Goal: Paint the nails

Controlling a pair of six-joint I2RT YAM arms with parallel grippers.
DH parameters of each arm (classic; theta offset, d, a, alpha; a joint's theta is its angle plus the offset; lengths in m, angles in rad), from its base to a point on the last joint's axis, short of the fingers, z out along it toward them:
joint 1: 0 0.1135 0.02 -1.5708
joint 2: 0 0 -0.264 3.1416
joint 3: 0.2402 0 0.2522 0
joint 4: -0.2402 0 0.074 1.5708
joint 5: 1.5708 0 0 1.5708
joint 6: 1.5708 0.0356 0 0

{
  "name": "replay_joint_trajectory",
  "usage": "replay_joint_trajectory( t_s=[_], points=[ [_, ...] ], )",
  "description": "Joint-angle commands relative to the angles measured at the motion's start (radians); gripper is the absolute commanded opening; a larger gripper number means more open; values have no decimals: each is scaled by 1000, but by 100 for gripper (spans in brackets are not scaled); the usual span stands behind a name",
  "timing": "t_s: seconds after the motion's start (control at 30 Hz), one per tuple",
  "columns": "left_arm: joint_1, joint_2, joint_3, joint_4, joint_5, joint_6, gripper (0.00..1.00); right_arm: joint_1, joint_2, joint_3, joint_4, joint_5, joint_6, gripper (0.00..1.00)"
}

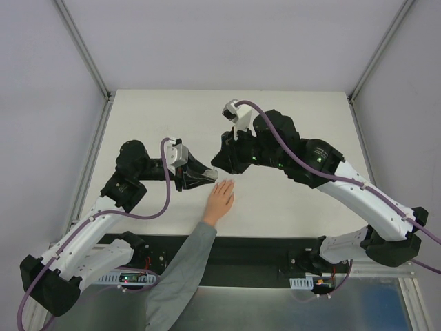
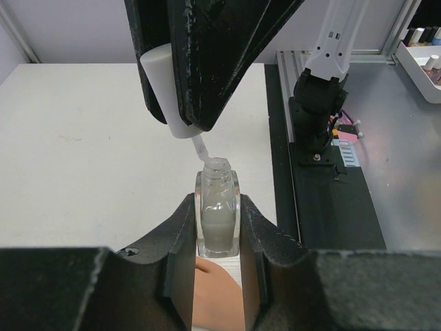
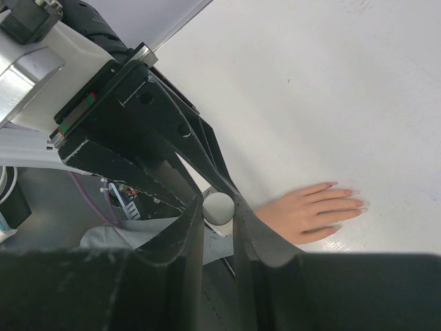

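Note:
A pale hand (image 1: 220,201) with a grey sleeve lies palm down on the white table, fingers pointing away. Its nails (image 3: 348,192) look pinkish in the right wrist view. My left gripper (image 2: 218,224) is shut on a small translucent whitish bottle (image 2: 218,219), held upright high above the hand. My right gripper (image 3: 219,207) is shut on the white brush cap (image 3: 219,206). In the left wrist view the cap (image 2: 164,89) hangs over the bottle with its brush stem (image 2: 200,147) at the bottle's open neck. In the top view both grippers meet just beyond the fingertips (image 1: 213,174).
The person's grey sleeve (image 1: 180,272) crosses the table's near edge between the arm bases. A white tray (image 2: 422,62) with small bottles sits off the table at the far right in the left wrist view. The table (image 1: 289,117) has grey walls around it.

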Motion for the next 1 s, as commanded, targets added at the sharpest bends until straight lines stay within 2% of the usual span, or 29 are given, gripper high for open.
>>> replay_joint_trajectory(
  t_s=[0.0,0.97],
  points=[
    [-9,-24,10,29,22,23,0,4,1,42,41,3,4,1],
    [-9,-26,8,21,-2,28,0,4,-51,-29,66,3,24,0]
  ],
)
